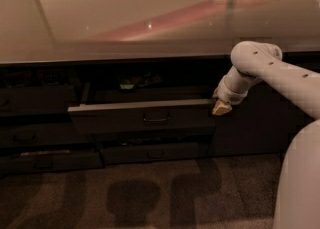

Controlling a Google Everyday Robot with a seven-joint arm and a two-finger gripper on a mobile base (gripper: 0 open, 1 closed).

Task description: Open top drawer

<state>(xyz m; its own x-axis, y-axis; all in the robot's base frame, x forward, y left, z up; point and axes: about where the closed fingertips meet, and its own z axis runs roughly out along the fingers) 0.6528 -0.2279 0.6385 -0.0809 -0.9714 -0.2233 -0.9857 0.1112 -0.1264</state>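
The top drawer [142, 115] is a wide dark grey drawer under the counter, pulled partly out, with a small loop handle [156, 120] at the centre of its flat front. Dim items lie inside it near the back. My gripper [221, 108] is at the drawer front's upper right corner, at or just beside its top edge. The white arm comes in from the right.
A pale countertop [150, 18] runs across the top. A shorter drawer [150, 153] sits below the top drawer, slightly out. More dark drawers [35, 123] stack at the left. Speckled floor [150, 193] lies in front. My white base [300, 183] fills the lower right.
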